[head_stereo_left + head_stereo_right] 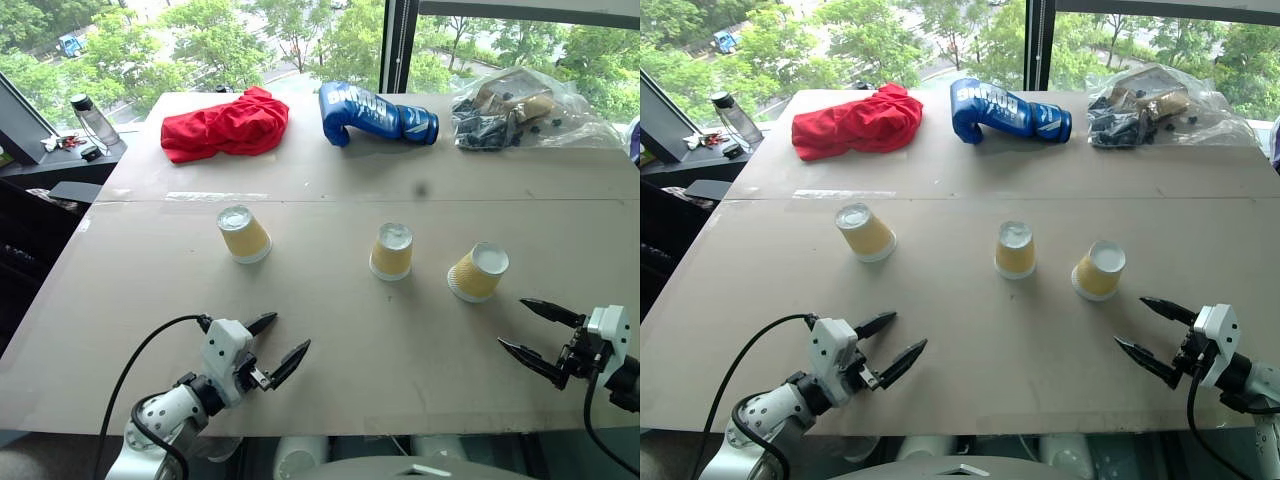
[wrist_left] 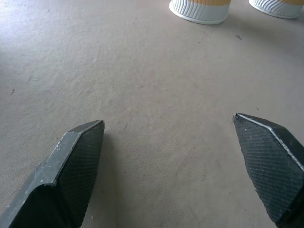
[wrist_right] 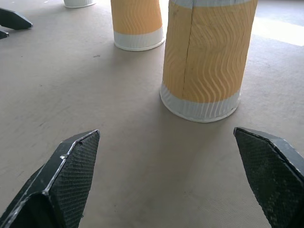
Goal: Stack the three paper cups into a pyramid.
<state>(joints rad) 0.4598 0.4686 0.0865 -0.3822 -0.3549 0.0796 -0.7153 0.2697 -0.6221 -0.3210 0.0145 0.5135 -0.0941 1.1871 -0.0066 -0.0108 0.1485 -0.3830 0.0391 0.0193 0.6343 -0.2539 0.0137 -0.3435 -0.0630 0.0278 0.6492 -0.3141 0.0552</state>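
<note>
**Three cups apart on the counter**

A tan counter stands before windows with trees outside. Three paper cups sit upside down in a row, well apart. Left claw and right claw hover released, empty.

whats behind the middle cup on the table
Farther back from the middle cup, bare table, then a blue boxing glove at the far edge. The cup stands upside down, so whatever may be under it is covered.
</note>
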